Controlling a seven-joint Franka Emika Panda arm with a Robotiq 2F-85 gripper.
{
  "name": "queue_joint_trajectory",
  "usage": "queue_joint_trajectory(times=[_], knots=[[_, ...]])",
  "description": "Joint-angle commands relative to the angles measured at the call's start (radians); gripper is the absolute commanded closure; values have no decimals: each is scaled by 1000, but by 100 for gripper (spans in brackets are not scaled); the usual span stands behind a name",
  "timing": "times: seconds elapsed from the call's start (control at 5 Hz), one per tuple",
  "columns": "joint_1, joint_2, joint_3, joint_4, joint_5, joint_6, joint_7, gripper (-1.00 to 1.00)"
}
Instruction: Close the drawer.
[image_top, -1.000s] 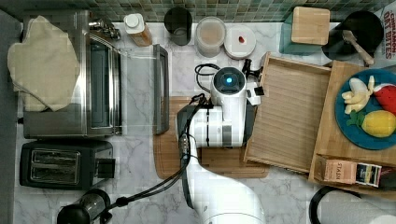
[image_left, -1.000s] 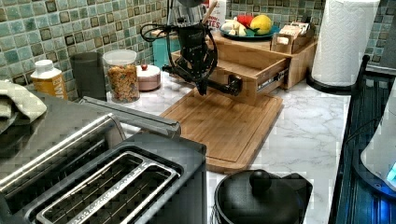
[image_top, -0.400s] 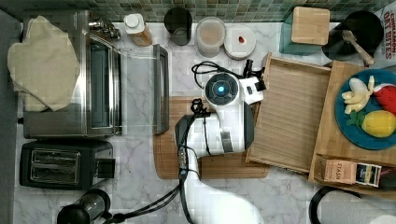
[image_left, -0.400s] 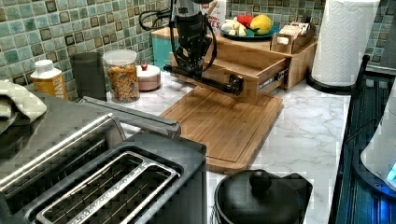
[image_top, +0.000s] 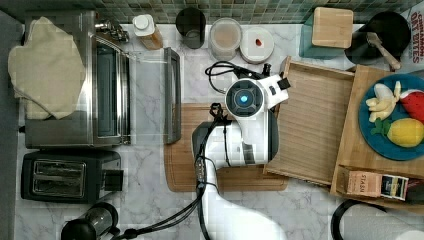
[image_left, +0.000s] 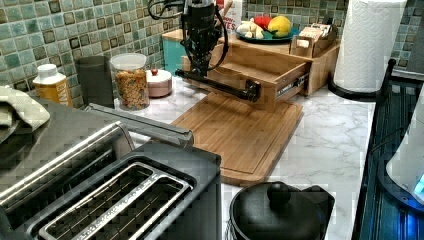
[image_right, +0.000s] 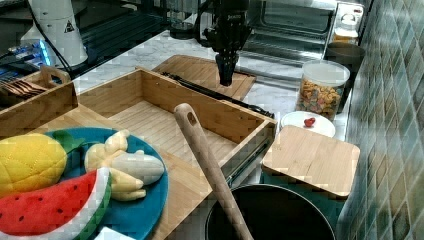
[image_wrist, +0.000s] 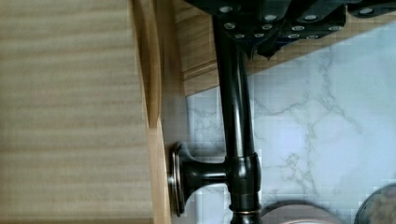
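Here, the drawer (image_top: 312, 125) stands pulled out over the marble counter (image_left: 325, 135).
The claw (image_right: 226, 75) sits at its dark bar handle (image_wrist: 236, 116); whether it grips, I cannot tell.

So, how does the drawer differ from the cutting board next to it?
The drawer is a pulled-out tray with raised walls and a dark bar handle on its front; the cutting board is a flat slab lying on the marble counter. The drawer's wood is lighter with fine stripes; the cutting board is darker, with rounded corners and a groove near its edge. In the left view the drawer sits higher than the cutting board. Both are wooden and rectangular.
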Motion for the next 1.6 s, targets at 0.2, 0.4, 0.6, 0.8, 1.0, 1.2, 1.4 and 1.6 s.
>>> queue_joint_trajectory(times=[0.2,0.4,0.6,0.8,1.0,1.2,1.4,1.6], knots=[[-117,35,-54,86,149,-163,-215,100],[-121,35,-80,89,110,-201,-211,100],[-121,35,-117,117,27,-272,-220,100],[-149,26,-139,146,-38,-353,-298,100],[-198,-8,-162,72,-63,-213,-388,100],[-262,44,-194,159,-19,-172,-566,100],[-300,69,-203,207,-35,-181,-642,100],[-335,88,-217,263,-45,-213,-683,100]])
